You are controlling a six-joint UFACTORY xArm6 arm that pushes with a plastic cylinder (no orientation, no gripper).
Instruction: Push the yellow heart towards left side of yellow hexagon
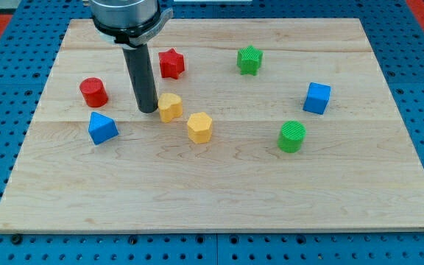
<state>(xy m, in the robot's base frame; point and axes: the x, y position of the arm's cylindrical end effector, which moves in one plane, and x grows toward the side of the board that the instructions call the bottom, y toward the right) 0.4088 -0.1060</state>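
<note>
Because this arm carries no pincer at all, only a straight dark rod, you have nothing that can open, narrow or hold, and every correction has to come from a push. Your tip (148, 110) sits on the desk (219, 191) just at the view's left of the yellow heart (170, 107), touching it or very nearly so. The yellow hexagon (199, 126) lies just beside the heart, toward the view's right and a little lower, with only a thin gap between the two.

The heart already looks close to the hexagon's left side, so the main risk, as I judge it, is overshoot: push straight toward the view's right and the heart will likely strike the hexagon and shove it away, so the target moves with you. The heart's lobed outline could also make it spin or slip off the round rod if contact is off centre, sending it toward the view's top and the red star (171, 63).

The blue triangular block (102, 128) and red cylinder (93, 92) stand at the view's left of the rod, near enough to be clipped should you swing back round that way
</note>
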